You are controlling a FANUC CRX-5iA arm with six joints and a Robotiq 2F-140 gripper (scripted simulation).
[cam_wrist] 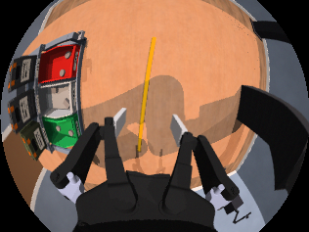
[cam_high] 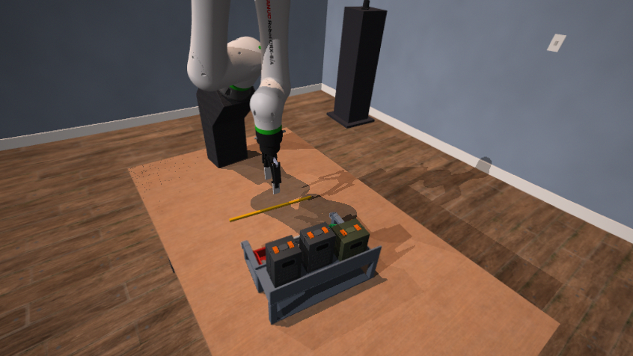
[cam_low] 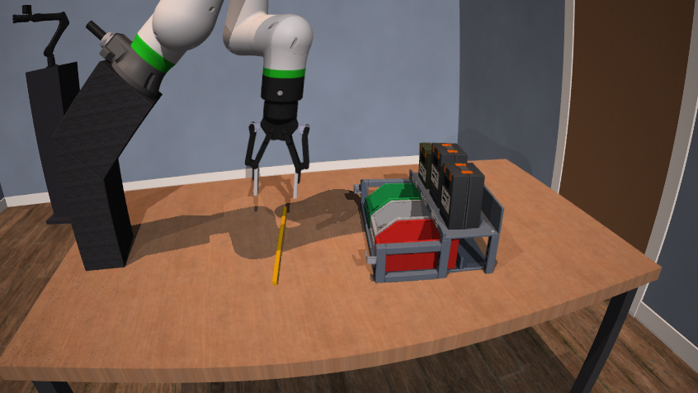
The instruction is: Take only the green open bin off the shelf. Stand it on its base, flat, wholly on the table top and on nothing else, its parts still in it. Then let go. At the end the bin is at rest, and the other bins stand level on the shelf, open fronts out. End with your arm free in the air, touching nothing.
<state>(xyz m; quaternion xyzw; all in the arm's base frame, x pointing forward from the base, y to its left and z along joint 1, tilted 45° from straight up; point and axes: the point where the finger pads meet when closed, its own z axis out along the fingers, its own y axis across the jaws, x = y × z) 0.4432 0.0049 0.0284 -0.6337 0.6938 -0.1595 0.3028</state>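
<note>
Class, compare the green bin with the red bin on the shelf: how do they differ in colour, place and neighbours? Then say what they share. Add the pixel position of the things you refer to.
The green bin (cam_low: 393,195) (cam_wrist: 61,131) is green, while the red bin (cam_low: 412,258) (cam_wrist: 54,65) is red. In the exterior view, the red bin sits at the near end of the row and the green bin at the far end. Both are open bins holding small parts, and both border the pale bin (cam_low: 398,215) (cam_wrist: 55,113).
</note>
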